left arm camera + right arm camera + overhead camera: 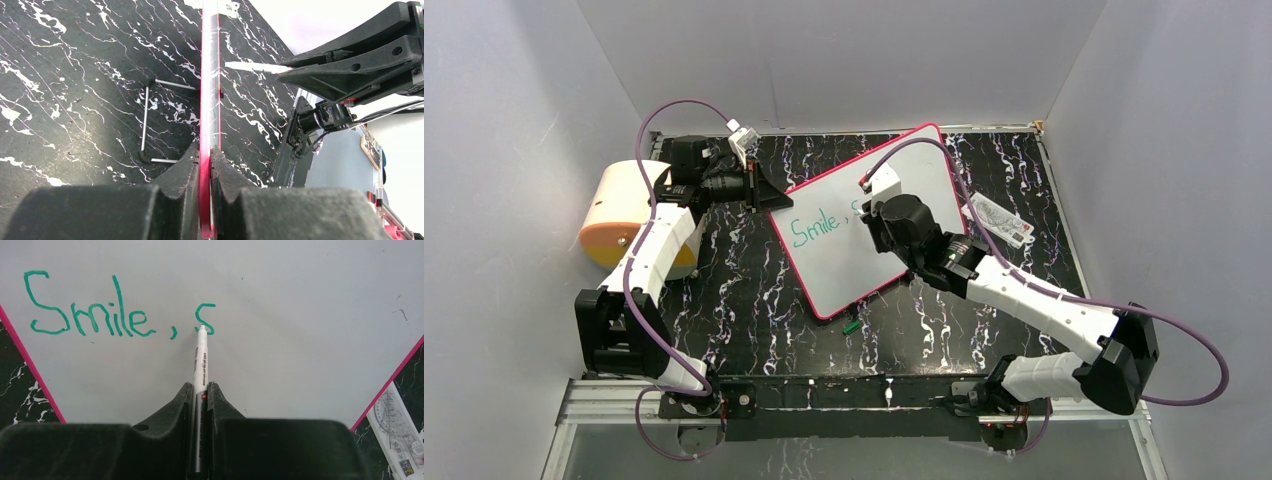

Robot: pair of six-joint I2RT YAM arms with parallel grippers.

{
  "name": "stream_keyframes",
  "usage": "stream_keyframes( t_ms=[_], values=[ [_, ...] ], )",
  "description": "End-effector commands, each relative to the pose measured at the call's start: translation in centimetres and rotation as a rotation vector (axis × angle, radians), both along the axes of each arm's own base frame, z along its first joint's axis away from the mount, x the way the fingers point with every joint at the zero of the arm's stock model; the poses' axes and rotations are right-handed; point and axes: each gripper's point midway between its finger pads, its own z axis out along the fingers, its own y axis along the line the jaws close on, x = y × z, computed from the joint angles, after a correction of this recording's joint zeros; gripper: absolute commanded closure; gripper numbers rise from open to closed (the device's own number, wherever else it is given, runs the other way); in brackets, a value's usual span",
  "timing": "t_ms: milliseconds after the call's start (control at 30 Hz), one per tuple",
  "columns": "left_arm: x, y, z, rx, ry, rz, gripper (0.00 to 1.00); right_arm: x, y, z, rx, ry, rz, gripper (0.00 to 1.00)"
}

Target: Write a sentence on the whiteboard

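Left hand: clenched on the left rim of the whiteboard, the pink-red edge pinched between both fingers, steadying it.
Whiteboard: is raised above mid-table, turned askew, its long axis running from the near-left corner to the far-right corner by the back wall; the table is dark with white veining.
Sentence: so far "Smile," and one further letter "S" in teal-green, starting at the board's left side and running rightward along the long axis.
Marker: white barrel, tip touching or just at the lower curl of the "S" (contact is hard to confirm), pointing away from the wrist toward the writing.
Right hand: grasping the marker, fingers closed on its barrel, poised over the board's middle.
Step in hand: by my reading, writing the second word, barely begun.
Next move calls for: finishing the "S", then shifting the tip rightward for the next letter, keeping light pressure while the left hand holds the board from sliding.
Near edge: a small green cap lies on the table just beside the board.
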Motion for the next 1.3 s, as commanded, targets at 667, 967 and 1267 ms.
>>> stream_keyframes(
  t_ms=[667,967,1267],
  values=[
    [-0.3,0.3,-3.1,0.060,0.060,0.014,1.00,1.5,-1.1,1.9,0.034,-0.073,-0.061,1.00],
    [-0.3,0.3,-3.2,0.061,0.063,0.014,1.00,1.9,-0.7,1.8,0.034,-0.077,-0.051,1.00],
    [-0.3,0.3,-3.2,0.060,0.064,0.014,1.00,2.3,-0.4,2.5,0.046,-0.094,-0.045,1.00]
  ],
)
